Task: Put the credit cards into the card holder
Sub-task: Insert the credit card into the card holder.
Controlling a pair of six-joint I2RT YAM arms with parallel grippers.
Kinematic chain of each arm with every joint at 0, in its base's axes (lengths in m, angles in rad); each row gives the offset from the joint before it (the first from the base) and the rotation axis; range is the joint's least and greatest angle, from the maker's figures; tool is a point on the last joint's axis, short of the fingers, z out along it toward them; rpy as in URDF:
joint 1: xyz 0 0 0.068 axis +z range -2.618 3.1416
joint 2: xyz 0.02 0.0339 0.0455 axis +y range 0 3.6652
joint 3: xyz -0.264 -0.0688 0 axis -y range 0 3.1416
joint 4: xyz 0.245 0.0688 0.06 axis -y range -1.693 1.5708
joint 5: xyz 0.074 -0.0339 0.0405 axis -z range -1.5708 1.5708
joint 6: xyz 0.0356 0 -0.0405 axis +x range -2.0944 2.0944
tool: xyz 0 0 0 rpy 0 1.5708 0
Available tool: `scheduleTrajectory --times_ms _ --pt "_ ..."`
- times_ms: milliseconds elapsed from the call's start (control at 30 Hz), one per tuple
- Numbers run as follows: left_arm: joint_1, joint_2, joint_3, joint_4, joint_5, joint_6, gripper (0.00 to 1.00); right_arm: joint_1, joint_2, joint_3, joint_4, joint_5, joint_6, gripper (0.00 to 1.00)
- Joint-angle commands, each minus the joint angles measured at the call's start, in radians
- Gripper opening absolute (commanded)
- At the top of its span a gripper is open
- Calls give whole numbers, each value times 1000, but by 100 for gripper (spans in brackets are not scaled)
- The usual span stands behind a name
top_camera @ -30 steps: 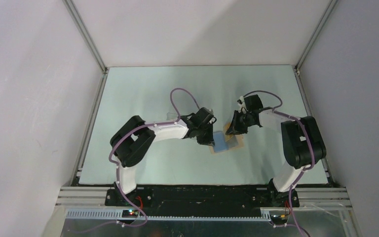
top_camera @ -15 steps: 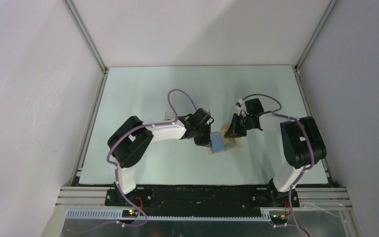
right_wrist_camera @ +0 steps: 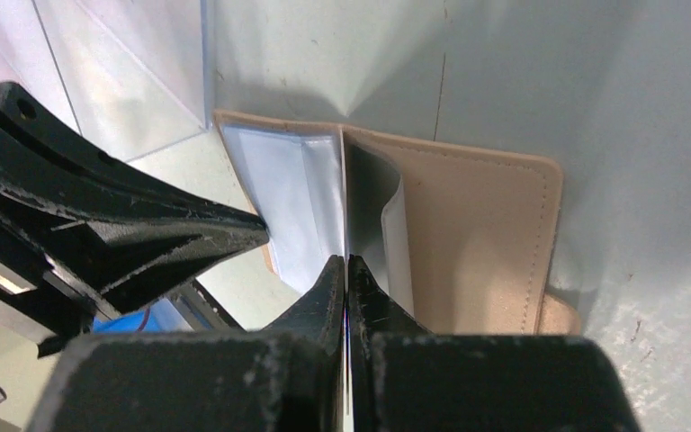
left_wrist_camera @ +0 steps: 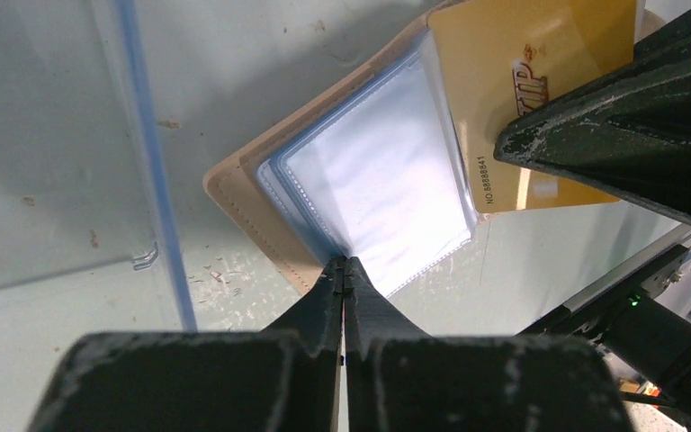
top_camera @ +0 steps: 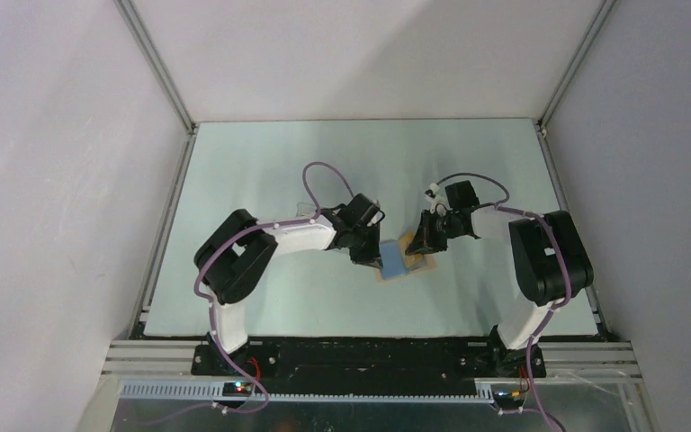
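Note:
The tan card holder (left_wrist_camera: 236,193) lies open on the table, its clear blue pocket leaf (left_wrist_camera: 387,171) raised. My left gripper (left_wrist_camera: 345,263) is shut on the near edge of that leaf. My right gripper (right_wrist_camera: 345,261) is shut on a gold credit card (left_wrist_camera: 522,81), which shows edge-on in the right wrist view. The card's far edge stands at the holder's fold, next to the tan cover (right_wrist_camera: 477,225). In the top view the two grippers, left (top_camera: 376,256) and right (top_camera: 419,245), meet over the card holder (top_camera: 421,265).
A clear plastic box with a blue edge (left_wrist_camera: 148,153) lies just beyond the card holder, close to my left fingers. It shows again in the right wrist view as the clear box (right_wrist_camera: 126,72). Grey walls stand around the table.
My left gripper has shut on the pocket leaf and drawn it slightly left. My right gripper has moved a little toward the near side of the table with the card, closer to the holder.

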Motion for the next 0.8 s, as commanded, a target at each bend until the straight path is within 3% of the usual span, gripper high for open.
scheduleTrajectory --times_ms 0,233,600,767 --pt "33 -15 -17 -81 -23 63 0 9 5 1 -71 -59 -46 0" --pt "49 0 25 -165 -17 134 0 16 -1 1 -154 -102 -64 0" --pt "50 45 56 -205 37 204 0 78 87 2 -116 -255 -88 0" --pt "50 43 50 -215 40 219 0 102 51 2 -143 -236 -84 0"
